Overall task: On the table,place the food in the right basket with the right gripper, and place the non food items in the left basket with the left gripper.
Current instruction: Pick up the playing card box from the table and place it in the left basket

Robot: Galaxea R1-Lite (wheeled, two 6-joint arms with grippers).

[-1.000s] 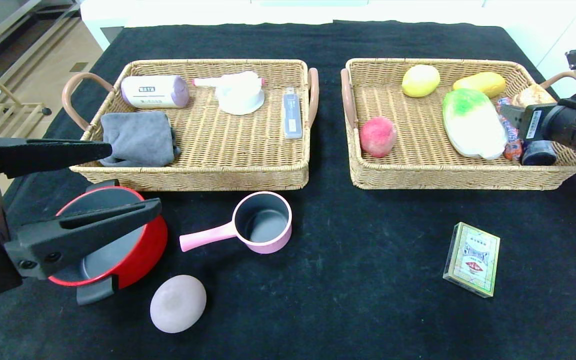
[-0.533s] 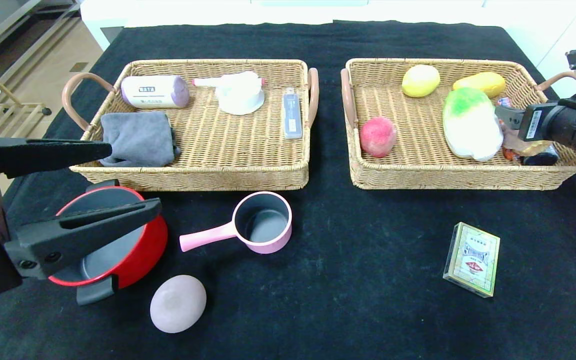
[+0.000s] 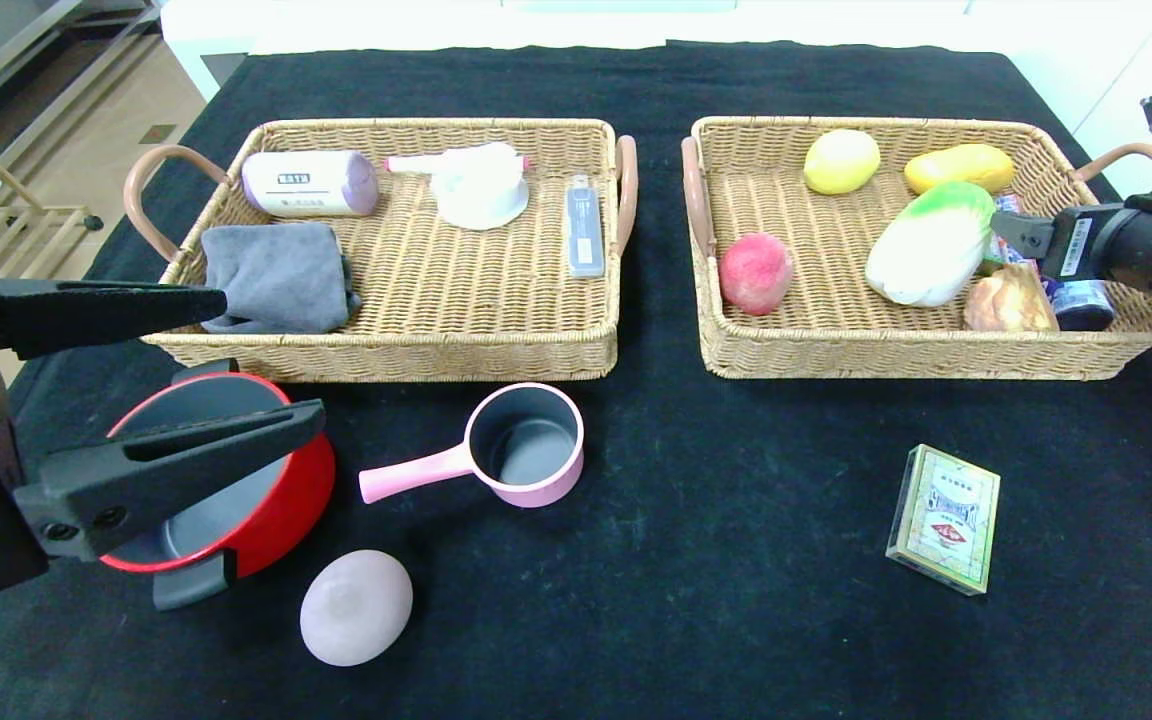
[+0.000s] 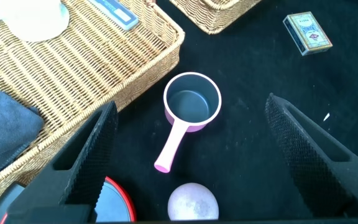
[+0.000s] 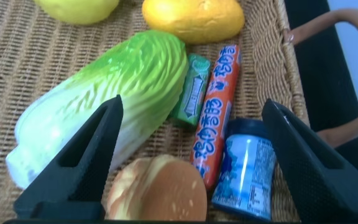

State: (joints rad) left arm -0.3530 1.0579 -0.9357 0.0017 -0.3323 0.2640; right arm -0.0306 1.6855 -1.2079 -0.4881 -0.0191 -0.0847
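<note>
Freshly dropped, the bun (image 3: 1009,303) now lies in the right basket (image 3: 841,355) beside the shifted cabbage (image 3: 928,257), under the right pincer (image 5: 191,155), fingers apart. Next, I judge, comes the egg (image 3: 356,607) on the near-left counter (image 3: 736,560). Left pincer (image 3: 236,365) gapes empty above the pot (image 3: 276,505), half hiding it.

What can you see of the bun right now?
The bun is small, round and golden-brown with a glossy domed top, like a toy burger bun. It lies free in the right basket near the front wall, by the cabbage, with the red sausage pack and blue can on its other side. The right gripper hangs open over it, not touching.
</note>
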